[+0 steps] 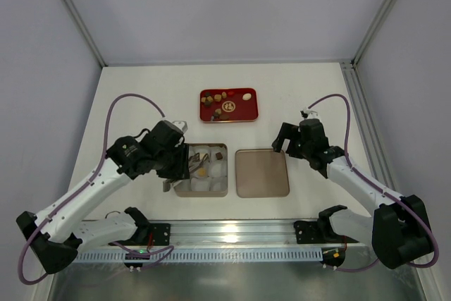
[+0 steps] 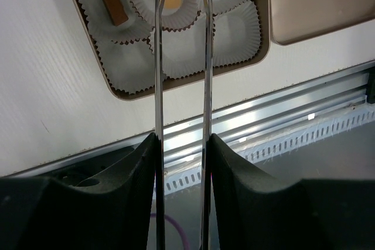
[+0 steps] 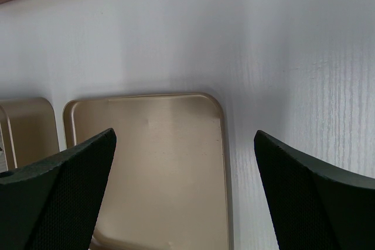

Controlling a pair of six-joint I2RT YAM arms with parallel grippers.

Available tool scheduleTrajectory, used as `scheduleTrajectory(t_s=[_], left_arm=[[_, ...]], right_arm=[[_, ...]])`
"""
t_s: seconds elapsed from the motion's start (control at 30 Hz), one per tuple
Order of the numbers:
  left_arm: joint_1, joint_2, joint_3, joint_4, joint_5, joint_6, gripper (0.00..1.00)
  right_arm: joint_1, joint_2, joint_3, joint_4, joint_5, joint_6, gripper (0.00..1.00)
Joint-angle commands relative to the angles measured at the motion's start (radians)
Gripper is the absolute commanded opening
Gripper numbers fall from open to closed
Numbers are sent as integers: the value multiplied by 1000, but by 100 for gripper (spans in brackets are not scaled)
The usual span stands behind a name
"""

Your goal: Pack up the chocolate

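Left claw [image 2: 181,144] pinching tweezers [image 2: 157,74] over tin [image 2: 120,91]. Right claw [image 3: 184,139] spread wide above lid [image 3: 158,168]. Chocolate [image 1: 219,96] mostly on red tray [image 1: 243,112], a few pieces in tin's paper cups [image 2: 234,27].

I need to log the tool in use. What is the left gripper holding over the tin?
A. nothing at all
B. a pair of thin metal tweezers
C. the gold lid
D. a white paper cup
B: in the left wrist view, the two thin metal blades of the tweezers run out from between the fingers of the left gripper, over the tin.
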Motion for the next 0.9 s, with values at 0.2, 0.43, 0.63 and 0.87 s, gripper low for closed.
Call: scheduleTrajectory(t_s=[0.2, 0.43, 0.63, 0.87], left_arm=[[-5, -1, 91, -12, -8, 6, 40], [-3, 124, 236, 36, -71, 47, 40], [33, 384, 506, 47, -170, 142, 41], [121, 674, 778, 50, -192, 211, 40]], right_arm=[[4, -9, 21, 38, -5, 2, 100], [4, -23, 32, 18, -12, -10, 100], [1, -53, 29, -6, -18, -20, 100], [3, -115, 26, -48, -49, -37, 100]])
